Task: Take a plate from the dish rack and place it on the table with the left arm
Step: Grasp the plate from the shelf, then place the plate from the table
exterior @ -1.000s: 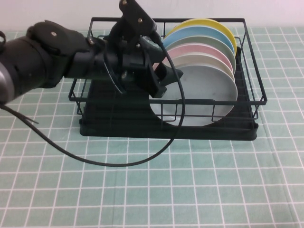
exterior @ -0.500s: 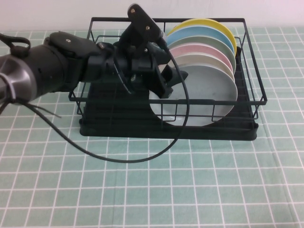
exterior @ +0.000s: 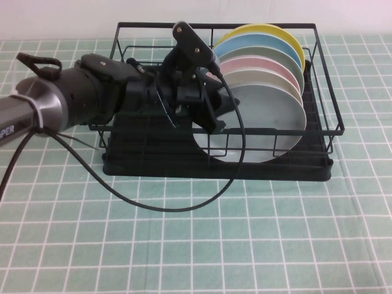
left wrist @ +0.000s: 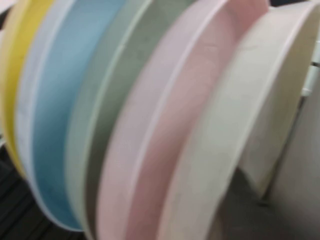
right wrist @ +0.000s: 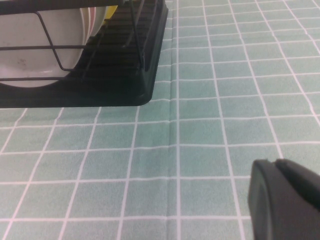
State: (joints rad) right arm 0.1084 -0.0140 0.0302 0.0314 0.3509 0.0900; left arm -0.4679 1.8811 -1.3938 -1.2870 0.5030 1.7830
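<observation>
The pale grey-blue plate (exterior: 269,122) stands on edge at the front of a row of plates in the black wire dish rack (exterior: 153,165). My left arm reaches into the rack from the left. My left gripper (exterior: 220,110) is open at the upper left rim of that front plate, one finger in front of its face. The left wrist view is filled by the edges of the yellow, sky-blue, grey-green, pink (left wrist: 165,125) and cream plates. My right gripper (right wrist: 275,162) is shut and empty, low over the green grid cloth (right wrist: 200,125), out of the high view.
Behind the front plate stand cream, pink, sky-blue (exterior: 257,46) and yellow (exterior: 269,30) plates. The left arm's black cable (exterior: 165,207) loops over the cloth in front of the rack. Green grid cloth (exterior: 184,257) lies before the rack.
My left arm has pushed further right into the rack, and the gripper has come closer to the front plate's left rim. The plates have not moved.
</observation>
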